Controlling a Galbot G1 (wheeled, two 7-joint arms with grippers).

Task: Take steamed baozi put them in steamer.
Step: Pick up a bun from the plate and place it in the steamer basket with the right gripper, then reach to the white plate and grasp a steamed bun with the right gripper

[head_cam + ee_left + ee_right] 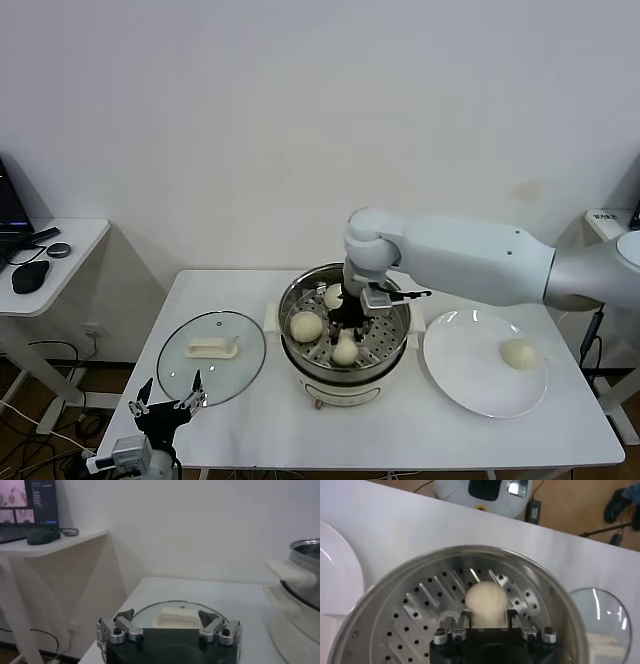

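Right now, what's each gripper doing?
Left gripper: open, empty, parked near the glass lid.
Right gripper: shut on a baozi inside the steamer.

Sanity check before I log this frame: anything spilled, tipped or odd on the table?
Nothing stands out. The steamer sits upright with three baozi on its tray; the right tool is shut on one inside the pot. One baozi remains on the plate. Glass lid lies flat; the left tool waits open near it.
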